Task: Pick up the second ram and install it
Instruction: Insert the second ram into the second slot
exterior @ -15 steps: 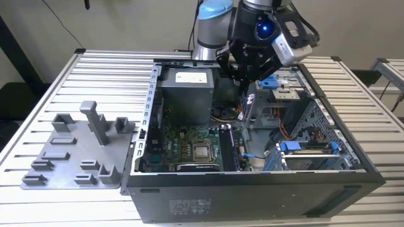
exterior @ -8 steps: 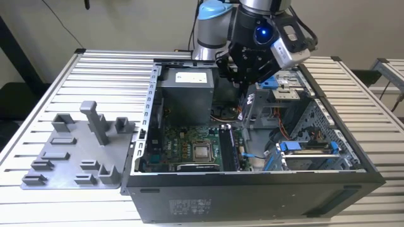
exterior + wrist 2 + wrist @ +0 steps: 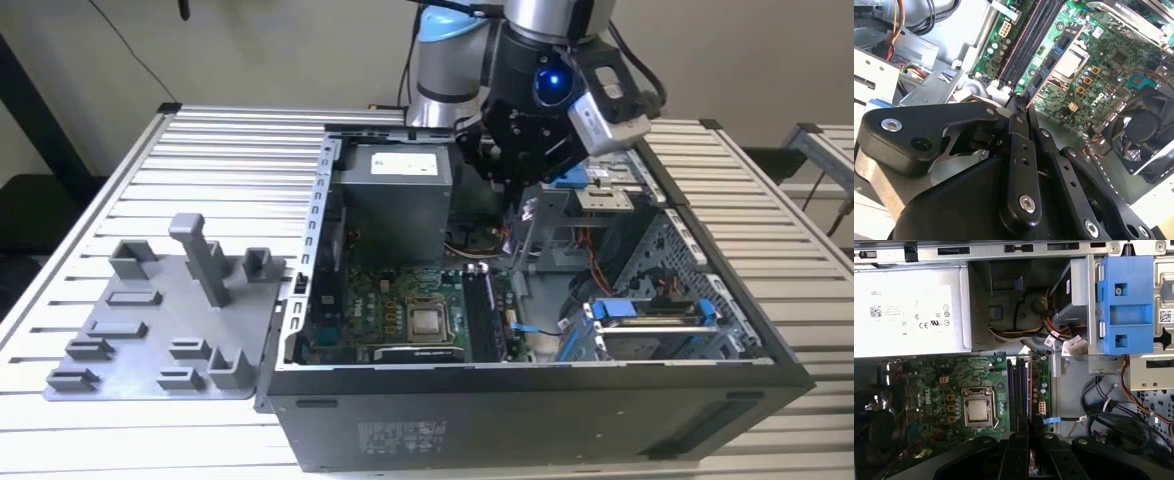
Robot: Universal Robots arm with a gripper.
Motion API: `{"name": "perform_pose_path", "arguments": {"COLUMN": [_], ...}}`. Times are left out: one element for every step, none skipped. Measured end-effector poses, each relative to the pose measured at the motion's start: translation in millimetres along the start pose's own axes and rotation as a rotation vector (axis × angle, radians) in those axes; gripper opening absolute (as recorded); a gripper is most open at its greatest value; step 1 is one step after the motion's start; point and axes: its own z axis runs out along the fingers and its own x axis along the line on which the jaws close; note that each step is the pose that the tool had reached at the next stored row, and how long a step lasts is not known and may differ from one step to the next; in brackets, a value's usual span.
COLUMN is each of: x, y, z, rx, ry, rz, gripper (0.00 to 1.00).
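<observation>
You are partway through: the second ram (image 3: pixel 1051 62) is already off its holder and up in the gripper (image 3: pixel 1021 107), whose fingers are pinched narrow on the stick's end. In both wrist views the stick runs out from the fingertips, thin edge towards the camera, lined up along the ram slots (image 3: pixel 1016 395) but, as far as I can judge, above them and not yet seated. The seating and the press home are what you have left. Whether a first stick already sits in one of the slots I cannot tell.

In the exterior view the gripper hangs over the far half of the open computer case (image 3: pixel 534 420), just beside the power supply (image 3: pixel 394 190), with the motherboard (image 3: pixel 954 385) below it towards the near wall.

The case stands on a slatted metal table (image 3: pixel 227 150) and takes up most of its side at the exterior view's right. A grey part holder (image 3: pixel 147 330) with upright posts lies at the near corner on the exterior view's left, touching the case wall. Behind the table is a plain pale wall, and the corner of another slatted table (image 3: pixel 827 140) shows at the exterior view's right.
</observation>
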Motion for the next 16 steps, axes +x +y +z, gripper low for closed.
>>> {"name": "perform_pose_path", "arguments": {"x": [0.0, 0.0, 0.1, 0.0, 0.1, 0.1, 0.1, 0.1, 0.1, 0.1, 0.2, 0.2, 0.2, 0.2, 0.3, 0.5], "y": [0.0, 0.0, 0.0, 0.0, 0.0, 0.0, 0.0, 0.0, 0.0, 0.0, 0.0, 0.0, 0.0, 0.0, 0.0, 0.0], "z": [1.1, 2.3, 3.3, 4.6, 6.0, 7.7, 9.5, 10.7, 12.1, 13.8, 15.6, 17.4, 19.2, 21.0, 22.8, 24.7], "rx": [-0.0001, -0.0003, -0.0005, -0.0007, -0.0008, -0.0011, -0.0018, -0.004, -0.0048, -0.0047, -0.0048, -0.0048, -0.0049, -0.0049, -0.0049, -0.0048], "ry": [0.0, 0.0, 0.0001, 0.0001, 0.0001, 0.0, 0.0002, 0.0002, 0.0002, 0.0001, 0.0002, 0.0002, 0.0002, 0.0001, 0.0001, 0.0002], "rz": [0.0, 0.0, 0.0, 0.0, 0.0, 0.0, 0.0, 0.0, 0.0, 0.0, 0.0, 0.0, 0.0, 0.0, 0.0, -0.002], "gripper": [0.15, 0.15, 0.15, 0.15, 0.15, 0.15, 0.15, 0.15, 0.15, 0.15, 0.15, 0.15, 0.15, 0.15, 0.15, 0.15]}}
